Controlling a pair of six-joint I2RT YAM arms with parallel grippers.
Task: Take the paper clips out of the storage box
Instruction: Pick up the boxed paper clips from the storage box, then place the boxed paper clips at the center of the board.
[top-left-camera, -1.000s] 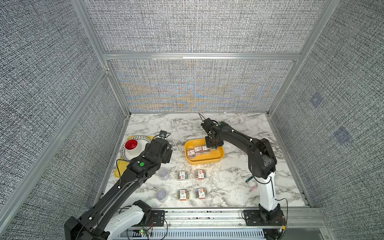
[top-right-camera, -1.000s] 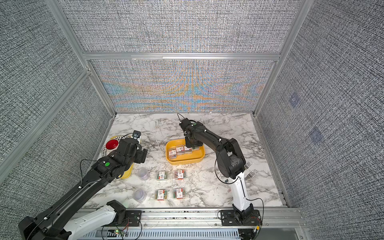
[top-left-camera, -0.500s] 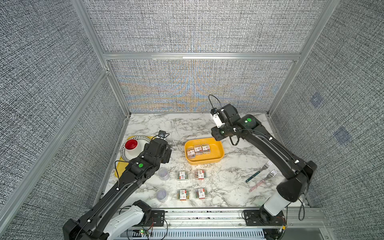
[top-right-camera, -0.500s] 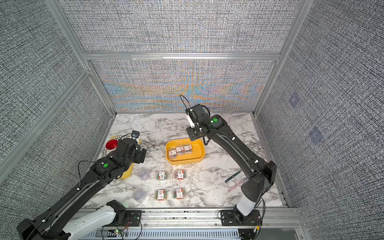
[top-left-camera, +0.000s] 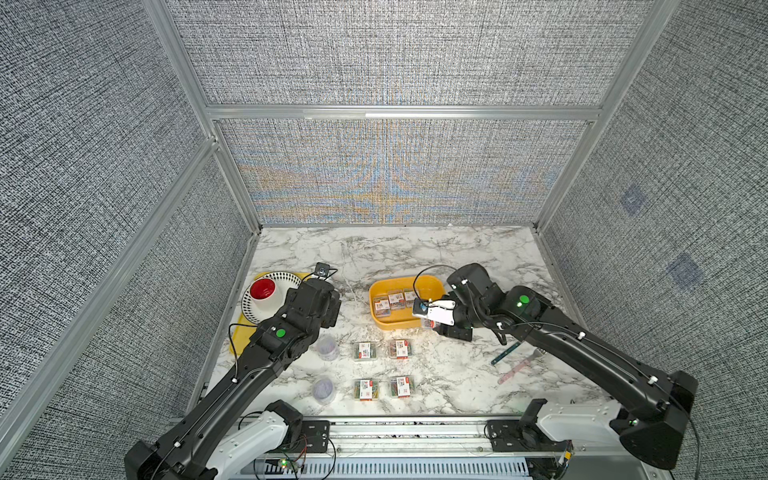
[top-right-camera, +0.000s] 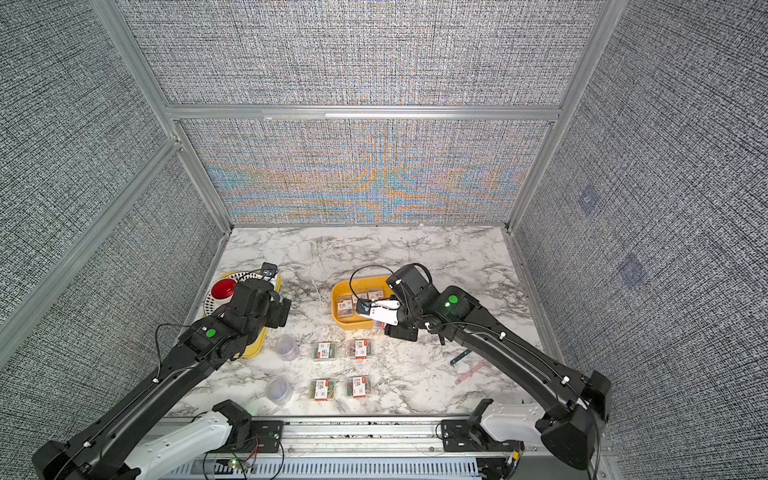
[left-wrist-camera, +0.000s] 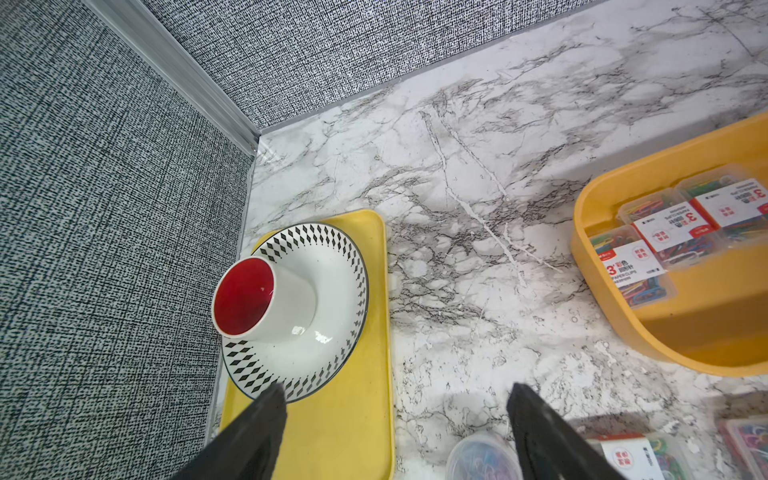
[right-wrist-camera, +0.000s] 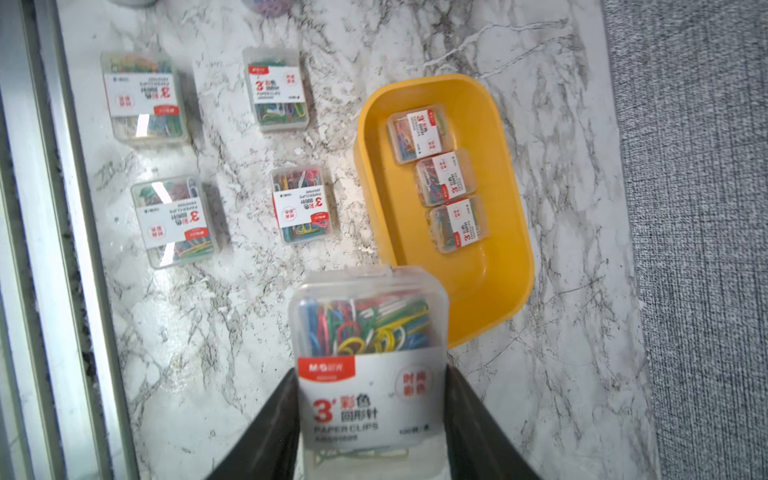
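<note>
White marble-patterned desk (top-left-camera: 374, 249); on it a flat yellow tray (top-left-camera: 240, 338) at the left edge; the storage box (top-left-camera: 395, 325) mid-desk; four paper clip cases (top-left-camera: 365, 351) in a square; two round tubs (top-left-camera: 326, 348) beside them; two utensils (top-left-camera: 505, 356) towards the right.

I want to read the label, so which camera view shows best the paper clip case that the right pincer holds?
The right wrist view: the held case fills the foreground in the right pincer, label readable. In both top views it is only a small sliver. The left wrist view misses it.
</note>
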